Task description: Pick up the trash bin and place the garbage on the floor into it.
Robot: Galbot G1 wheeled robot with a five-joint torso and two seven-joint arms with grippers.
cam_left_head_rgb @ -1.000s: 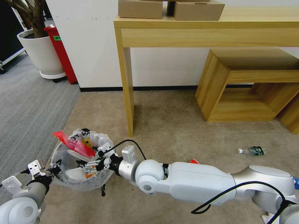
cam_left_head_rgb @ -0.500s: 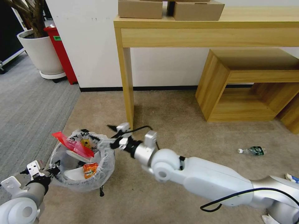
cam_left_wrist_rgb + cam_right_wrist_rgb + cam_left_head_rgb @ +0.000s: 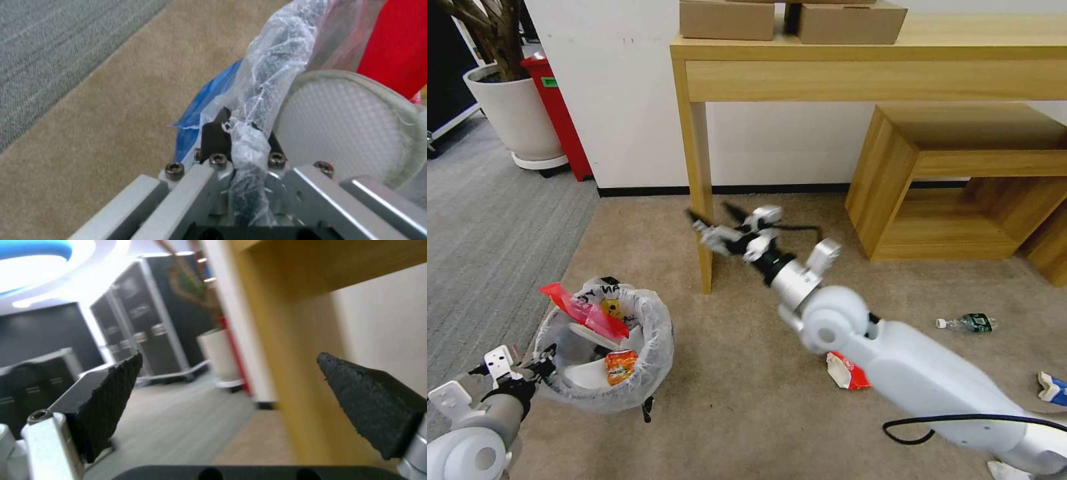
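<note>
Beige floor (image 3: 747,373) carries the bin (image 3: 606,347) at 8 o'clock; the left gripper (image 3: 240,140) is closed on its thin, slippery bag rim. The right gripper (image 3: 717,223), wide open and empty, hangs near 12 o'clock. The bottle (image 3: 967,324) at 3 o'clock looks light, smooth and likely to roll, so I would take it across the body.

Office interior. Beige short-pile carpet (image 3: 774,373) meets a darker grey carpet strip (image 3: 487,227) on the left. A light wooden console table (image 3: 854,60) stands against a white wall with a black skirting line, carrying cardboard boxes (image 3: 727,19); a low open wooden unit (image 3: 960,187) sits beneath it at right. At far left stand a large white planter (image 3: 517,113) with a tree and a red container (image 3: 557,117). The right wrist view shows black wheeled equipment cases (image 3: 133,326) and a ring-shaped ceiling light (image 3: 49,256).
</note>
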